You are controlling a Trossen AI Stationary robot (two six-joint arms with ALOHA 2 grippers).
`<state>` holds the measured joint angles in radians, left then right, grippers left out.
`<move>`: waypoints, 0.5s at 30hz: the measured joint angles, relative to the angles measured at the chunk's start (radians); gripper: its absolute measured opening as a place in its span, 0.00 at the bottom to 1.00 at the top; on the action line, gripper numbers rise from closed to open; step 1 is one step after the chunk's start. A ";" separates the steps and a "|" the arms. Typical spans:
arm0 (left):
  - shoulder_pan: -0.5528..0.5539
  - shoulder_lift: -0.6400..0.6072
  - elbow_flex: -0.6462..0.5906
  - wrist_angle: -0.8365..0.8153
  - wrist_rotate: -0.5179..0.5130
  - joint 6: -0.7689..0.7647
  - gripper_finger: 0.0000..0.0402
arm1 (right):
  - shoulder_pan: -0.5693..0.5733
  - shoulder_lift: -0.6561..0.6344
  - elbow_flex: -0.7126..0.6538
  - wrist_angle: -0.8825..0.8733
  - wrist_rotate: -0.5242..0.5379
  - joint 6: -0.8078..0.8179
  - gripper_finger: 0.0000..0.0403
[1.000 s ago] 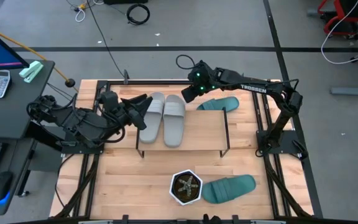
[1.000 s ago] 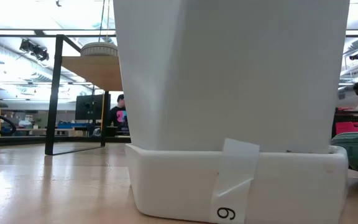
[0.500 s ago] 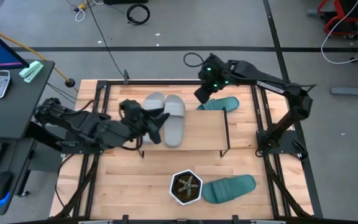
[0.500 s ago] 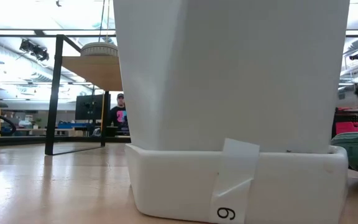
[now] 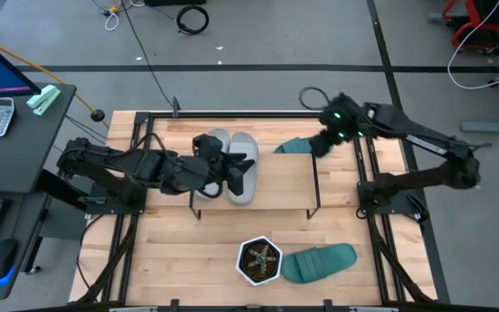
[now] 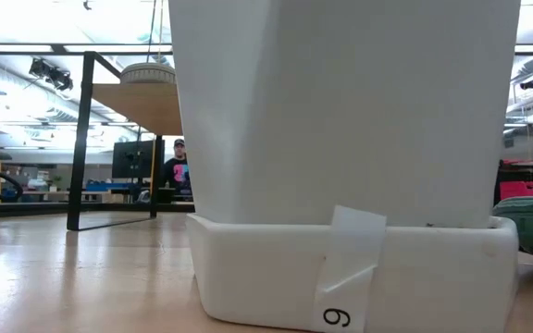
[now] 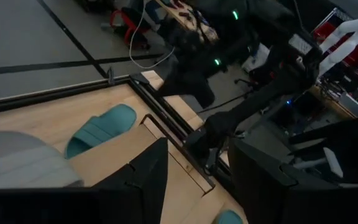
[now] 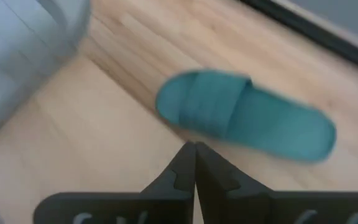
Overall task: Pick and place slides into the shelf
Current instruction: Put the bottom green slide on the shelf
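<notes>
Two light grey slides (image 5: 230,154) lie side by side on the wooden top board of the shelf (image 5: 280,178), which stands in the middle of the tabletop (image 5: 180,251). The left gripper (image 5: 235,166) reaches in from the left and sits over the grey pair; in the left wrist view its jaws stand apart, with a grey slide (image 7: 23,165) just beside them and nothing held between.

A teal slide (image 5: 300,146) lies on the tabletop just behind the shelf's far right corner. The right gripper (image 5: 323,145) hangs over that slide's outer end. The right wrist view shows the same teal slide (image 8: 244,118) lying flat on the wood ahead of the right gripper (image 8: 194,152), whose jaws are pressed together and hold nothing.

The second teal slide (image 5: 320,262) rests at the near edge of the tabletop, just beside a white hexagonal plant pot (image 5: 259,261), well apart from the shelf. That pot (image 6: 340,166) fills most of the low view, a tag marked 9 stuck to its base; behind it, part of the shelf (image 6: 123,120) shows with a grey slide (image 6: 148,72) on top, and a person (image 6: 176,166) stands in the room beyond.
</notes>
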<state>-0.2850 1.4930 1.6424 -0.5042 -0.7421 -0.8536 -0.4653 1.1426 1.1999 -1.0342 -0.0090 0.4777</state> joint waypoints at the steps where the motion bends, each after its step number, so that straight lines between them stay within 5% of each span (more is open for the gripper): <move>1: 0.004 0.003 0.000 0.007 0.000 0.000 0.43 | 0.010 -0.042 -0.043 0.002 0.001 0.028 0.04; 7: 0.026 0.006 0.000 0.034 0.006 0.000 0.43 | 0.099 -0.261 -0.209 0.001 -0.102 0.160 0.06; 15: 0.042 0.006 0.000 0.038 0.007 -0.009 0.43 | 0.292 -0.447 -0.226 -0.097 -0.241 0.332 0.13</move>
<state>-0.2428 1.4986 1.6428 -0.4657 -0.7349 -0.8628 -0.1732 0.6959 0.9736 -1.1314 -0.2498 0.8100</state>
